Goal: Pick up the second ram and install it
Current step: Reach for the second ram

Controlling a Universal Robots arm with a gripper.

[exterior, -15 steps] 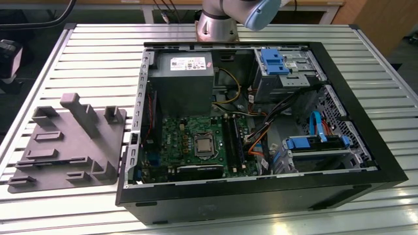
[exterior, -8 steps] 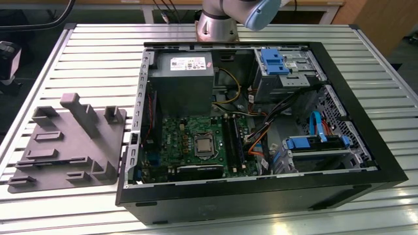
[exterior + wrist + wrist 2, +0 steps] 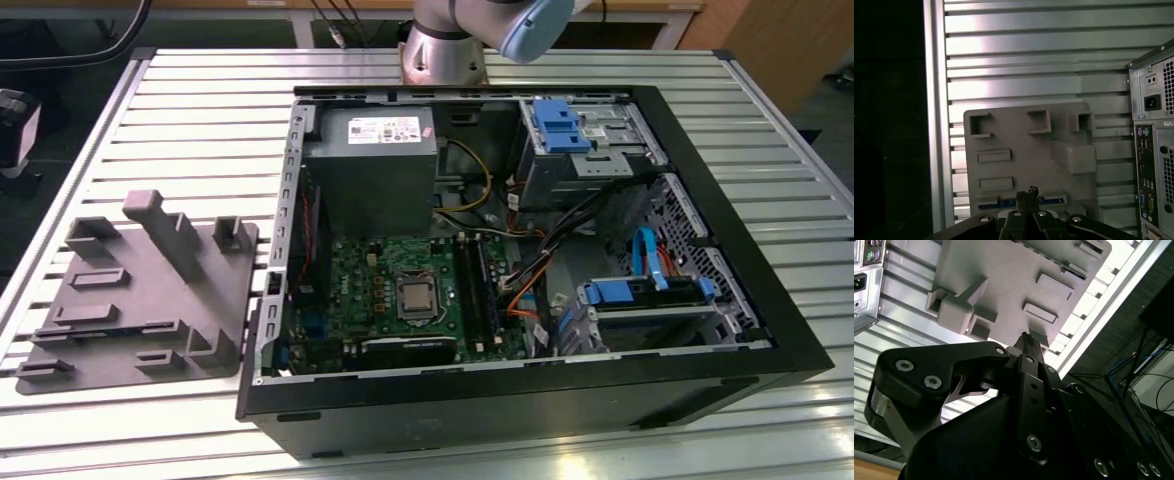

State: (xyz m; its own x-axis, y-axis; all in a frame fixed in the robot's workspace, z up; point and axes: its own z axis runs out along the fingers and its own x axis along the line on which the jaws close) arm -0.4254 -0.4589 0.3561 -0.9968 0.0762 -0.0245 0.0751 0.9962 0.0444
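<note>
The second ram (image 3: 989,204) is a long thin dark stick with a blue edge, standing on edge in a slot of the pale grey moulded tray (image 3: 1019,130). In the exterior view the tray (image 3: 134,290) sits on the slatted table at the left of the open computer case (image 3: 521,250). My gripper (image 3: 1028,192) hangs high above the tray, over the ram's slot. In the second wrist view the gripper (image 3: 1026,339) has its two fingers pressed together with nothing between them. The motherboard's black memory slots (image 3: 475,290) run beside the processor socket (image 3: 415,296).
The case holds a grey power supply (image 3: 374,160), blue drive brackets (image 3: 561,125), and orange and blue cables (image 3: 527,290). Its rear panel with ports (image 3: 1151,170) stands close to the tray. The arm's base (image 3: 441,45) is behind the case. The table edge (image 3: 936,125) runs along the tray's outer side.
</note>
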